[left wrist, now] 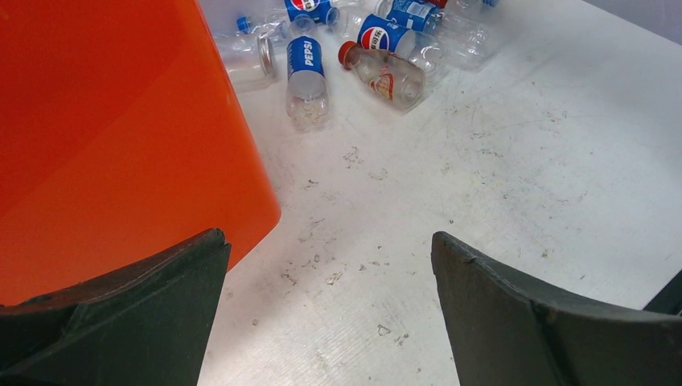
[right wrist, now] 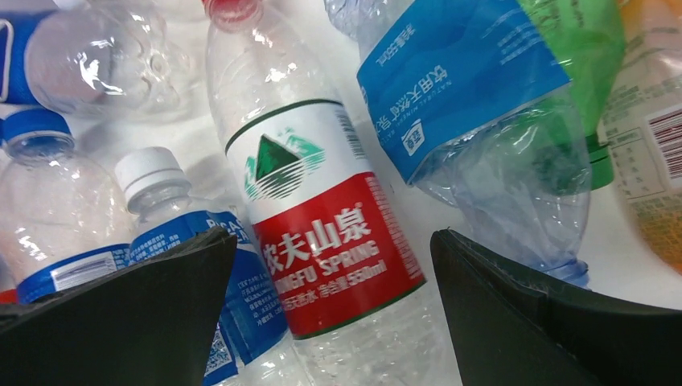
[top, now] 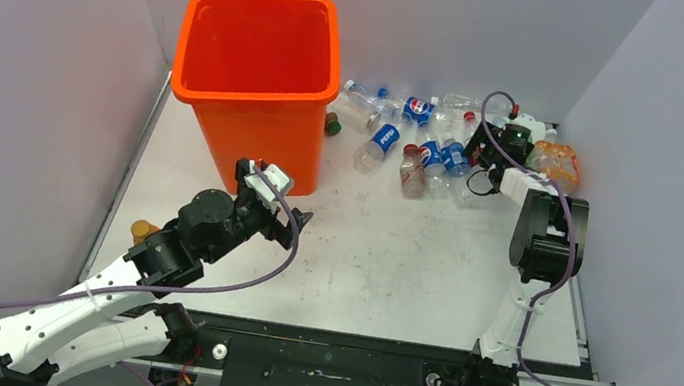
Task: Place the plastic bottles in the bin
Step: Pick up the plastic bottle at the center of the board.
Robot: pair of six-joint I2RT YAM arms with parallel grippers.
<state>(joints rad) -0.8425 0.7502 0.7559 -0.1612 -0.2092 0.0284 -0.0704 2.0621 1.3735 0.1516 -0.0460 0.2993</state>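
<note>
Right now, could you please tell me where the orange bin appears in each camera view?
Top external: the orange bin stands upper left of centre, at the table's far left.
Left wrist: its wall fills the left side.
Right wrist: not in it; only plastic bottles show.
Shared landmark: the red-capped bottle at the pile's near edge, also at the top of the left wrist view.

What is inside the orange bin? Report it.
From above, the bin shows only bare orange inner walls; no bottle is visible inside. Its near wall hides the lowest part, so that cannot be checked.
</note>
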